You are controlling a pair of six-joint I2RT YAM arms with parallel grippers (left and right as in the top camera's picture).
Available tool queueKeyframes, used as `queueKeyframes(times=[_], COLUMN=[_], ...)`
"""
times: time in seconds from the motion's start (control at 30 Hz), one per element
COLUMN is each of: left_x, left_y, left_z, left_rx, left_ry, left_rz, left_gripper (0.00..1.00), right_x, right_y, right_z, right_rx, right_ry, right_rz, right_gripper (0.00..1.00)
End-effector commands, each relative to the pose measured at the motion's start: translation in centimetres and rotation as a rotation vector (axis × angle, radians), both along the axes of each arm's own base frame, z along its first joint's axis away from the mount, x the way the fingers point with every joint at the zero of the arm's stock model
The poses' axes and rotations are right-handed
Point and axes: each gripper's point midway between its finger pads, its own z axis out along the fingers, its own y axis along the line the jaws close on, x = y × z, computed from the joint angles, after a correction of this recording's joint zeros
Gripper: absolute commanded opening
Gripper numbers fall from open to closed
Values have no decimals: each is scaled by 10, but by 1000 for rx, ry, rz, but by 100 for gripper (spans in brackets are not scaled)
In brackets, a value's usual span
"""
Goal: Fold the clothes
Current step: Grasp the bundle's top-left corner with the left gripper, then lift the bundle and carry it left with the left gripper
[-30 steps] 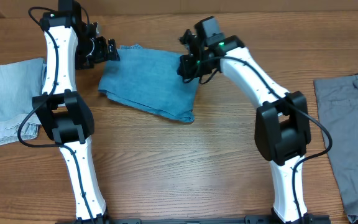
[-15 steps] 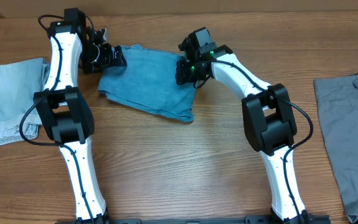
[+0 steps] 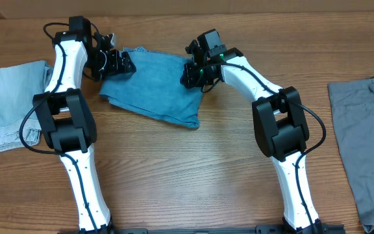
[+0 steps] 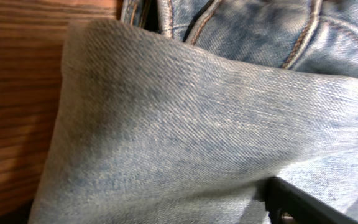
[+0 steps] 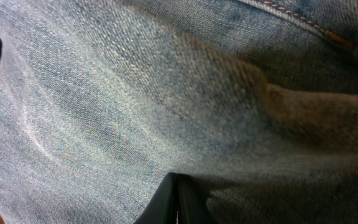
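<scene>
The clothes in play are light-blue denim jeans [image 3: 153, 88], lying folded on the table at centre back. My left gripper [image 3: 120, 64] is at their upper-left edge with its jaws wide, so it is open. In the left wrist view the folded denim [image 4: 185, 124] fills the frame, and only one dark finger [image 4: 306, 204] shows, at the lower right. My right gripper [image 3: 191, 73] rests on the jeans' upper-right edge. Its two fingers are pressed together [image 5: 176, 182], tips against the denim [image 5: 135, 93], with nothing seen between them.
A stack of paler denim [image 3: 8, 104] lies at the table's left edge. Grey trousers [image 3: 365, 143] lie along the right edge. Bare wooden tabletop [image 3: 187, 175] lies in front of the jeans, between the two arm bases.
My left gripper has moved right onto the jeans' left edge. My right gripper has moved a little left and stayed shut. The jeans' lower-right corner has slid slightly left.
</scene>
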Motion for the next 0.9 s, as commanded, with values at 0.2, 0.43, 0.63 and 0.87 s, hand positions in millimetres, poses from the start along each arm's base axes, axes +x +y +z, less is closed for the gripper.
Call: queueKeyframes(times=[0.2,0.43,0.63,0.87], left_x=[-23,-20,-8,-8], left_y=[-52,-55,-55,-54], left_z=[-10,14,68,82], left_rx=[-273,-318,-314,-309], left_ry=[94,92,29,38], left_rz=[-57,-57,-69,-48], left_gripper=[46,4,4,4], right_x=[-18,-17,-19,13], right_y=[10,10,12,-15], right_z=[-32,-32,-30,107], right_rx=[-6,-5,14,191], right_ry=[76,73,83,-51], right_rz=[28,29,37,11], right_gripper=[4,4,15,18])
